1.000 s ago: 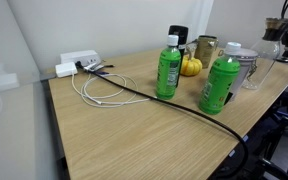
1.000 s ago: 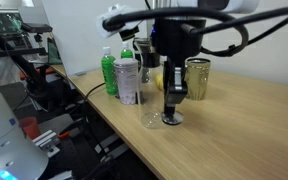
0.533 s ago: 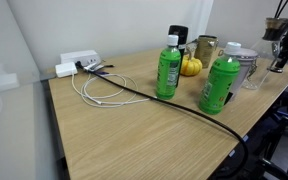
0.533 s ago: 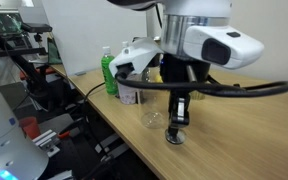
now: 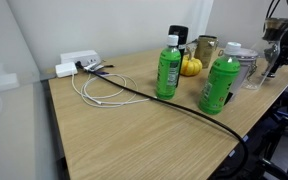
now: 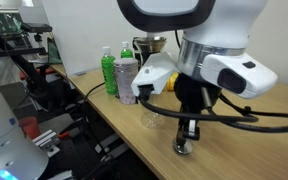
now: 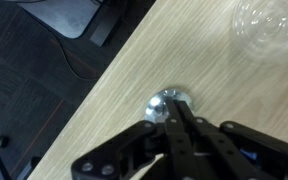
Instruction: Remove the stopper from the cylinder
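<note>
Table [image 5: 114, 135]: light wood.
Green bottle [image 5: 167, 68]: upright, white cap, mid-table.
Second green bottle [image 5: 221, 85]: upright, nearer the table edge.
Yellow round object [image 5: 190, 67]: behind the bottles.
Metal canister [image 5: 206, 47]: shiny, just beside the yellow round object.
White cable [image 5: 97, 92]: looped.
Black cable [image 5: 149, 98]: crosses the table.

Exterior view. The white arm [image 6: 222, 62] fills the foreground, its gripper [image 6: 187, 140] pointing straight down to the wooden table [image 6: 246, 152]. The fingers are closed around the stopper [image 6: 185, 149], which touches the tabletop near the front edge. The clear cylinder [image 6: 152, 119] stands just beside it, apart. Behind are a green bottle [image 6: 108, 72] and a pale lidded container [image 6: 127, 82]. A black cable [image 6: 274, 122] loops from the arm.
</note>
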